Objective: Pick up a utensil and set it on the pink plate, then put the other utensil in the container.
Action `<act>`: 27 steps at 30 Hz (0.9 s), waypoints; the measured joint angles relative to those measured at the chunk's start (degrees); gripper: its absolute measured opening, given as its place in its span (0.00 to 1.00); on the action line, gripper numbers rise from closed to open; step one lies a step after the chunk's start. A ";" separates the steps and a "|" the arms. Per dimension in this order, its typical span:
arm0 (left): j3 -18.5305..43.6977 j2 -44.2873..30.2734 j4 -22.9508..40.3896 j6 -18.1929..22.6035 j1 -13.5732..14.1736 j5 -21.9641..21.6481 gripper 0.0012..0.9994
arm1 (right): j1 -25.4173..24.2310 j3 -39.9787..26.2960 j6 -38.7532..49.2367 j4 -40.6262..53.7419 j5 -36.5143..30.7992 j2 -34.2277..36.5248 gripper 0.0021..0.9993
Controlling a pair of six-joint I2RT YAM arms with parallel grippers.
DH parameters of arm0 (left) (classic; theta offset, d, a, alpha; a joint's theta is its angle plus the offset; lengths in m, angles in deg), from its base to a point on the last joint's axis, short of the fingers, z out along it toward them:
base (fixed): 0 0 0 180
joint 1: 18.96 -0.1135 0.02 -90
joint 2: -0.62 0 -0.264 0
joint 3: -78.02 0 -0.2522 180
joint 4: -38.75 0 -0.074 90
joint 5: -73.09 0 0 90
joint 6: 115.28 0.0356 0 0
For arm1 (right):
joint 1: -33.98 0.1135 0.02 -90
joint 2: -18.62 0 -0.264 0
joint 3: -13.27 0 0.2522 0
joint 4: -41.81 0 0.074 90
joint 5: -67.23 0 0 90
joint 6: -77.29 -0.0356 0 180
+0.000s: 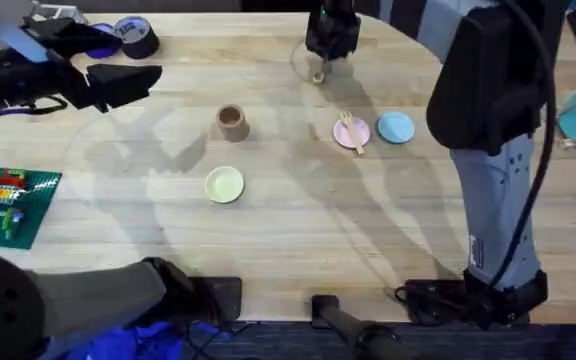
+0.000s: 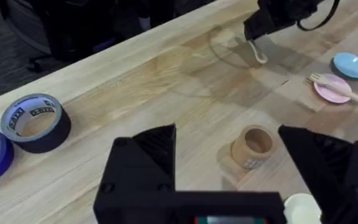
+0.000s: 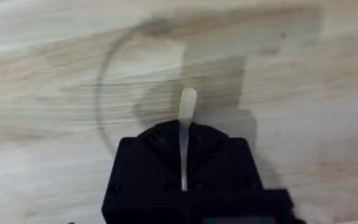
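We see the fork [image 1: 351,133] lying across the pink plate [image 1: 348,135]. R gripper [image 3: 183,155] is clamped on the spoon [image 3: 185,118] at the table's far side. L gripper [image 2: 229,162] gapes, empty, near the cup [image 2: 252,147]. Tape [image 2: 35,122] lettering is prob. unreadable.

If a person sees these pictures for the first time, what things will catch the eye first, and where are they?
First, the right tool at the far edge of the table, shut on the wooden spoon, which hangs above the wood. Next, the wooden fork lying across the pink plate, with the light blue plate beside it. The brown cup stands alone near the middle, and the left tool hangs open near it.
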State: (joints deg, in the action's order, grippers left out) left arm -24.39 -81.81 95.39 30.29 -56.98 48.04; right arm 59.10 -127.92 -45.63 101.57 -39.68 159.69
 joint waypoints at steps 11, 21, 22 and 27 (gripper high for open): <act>0.00 -0.01 0.00 0.00 0.00 -0.01 0.99 | 1.07 -20.00 17.88 12.53 1.04 0.22 0.03; 0.00 0.00 0.00 0.00 0.00 -0.02 0.99 | 1.11 -24.79 28.70 16.59 13.56 -2.94 0.03; 0.00 -0.02 0.00 0.00 0.00 0.00 0.99 | 1.11 -24.79 29.81 16.94 14.20 -3.69 0.03; 0.00 0.00 0.00 0.00 0.00 0.00 0.99 | 0.68 -24.79 35.76 17.95 19.89 -8.60 0.03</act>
State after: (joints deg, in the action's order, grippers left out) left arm -24.39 -81.81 95.39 30.29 -56.98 48.04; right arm 59.78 -152.71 -9.87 119.53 -19.79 151.09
